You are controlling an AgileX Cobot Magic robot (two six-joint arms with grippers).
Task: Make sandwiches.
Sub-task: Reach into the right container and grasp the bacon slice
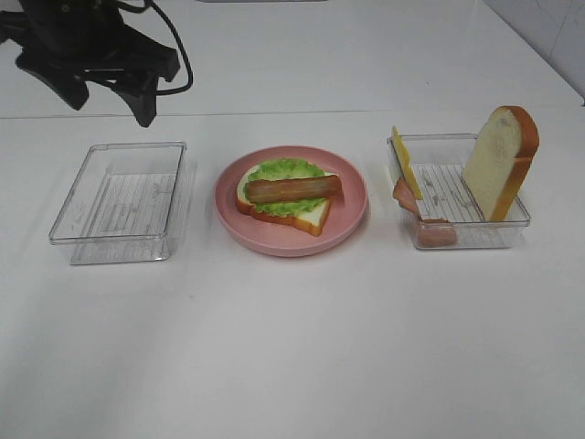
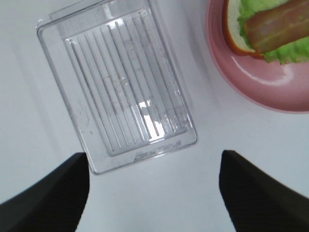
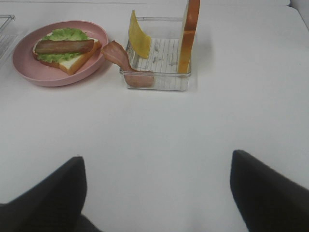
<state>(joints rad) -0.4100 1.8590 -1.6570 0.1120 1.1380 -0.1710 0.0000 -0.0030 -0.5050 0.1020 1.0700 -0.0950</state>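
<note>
- The left arm (image 1: 87, 46) was up high over the far left of the table (image 1: 292, 357). It was black, and a black cable looped off it.
- The left gripper (image 2: 153, 155) looked down on the left tray (image 2: 46, 38). Its two dark fingers were spread wide and nothing was between them. The tray's edge lay just past the fingertips.
- The right gripper (image 3: 157, 157) hung over bare table on the near side, well apart from the food. Its fingers were spread wide too, and it held nothing.
- The sandwich sat on the pink plate (image 1: 352, 219) in the middle of the table. A bread slice (image 1: 311, 218) lay flat at the bottom. Green lettuce (image 1: 288, 169) lay on the bread, and a bacon strip (image 1: 292, 188) lay across the lettuce.
- The left tray was clear plastic with ribs on its floor. It stood just beside the plate on the left.
- The right tray (image 1: 514, 222) stood just beside the plate on the right. A second bread slice (image 1: 498, 160) stood on its edge in it and leaned on the right wall.
- The yellow cheese (image 1: 405, 163) stood tilted at the tray's left wall.
- The ham (image 1: 436, 233) hung over the tray's near left corner, part inside and part outside.
- The table was white, plain and a little shiny.
- A white wall (image 1: 553, 27) with faint lines like tiles showed in the far right corner.
</note>
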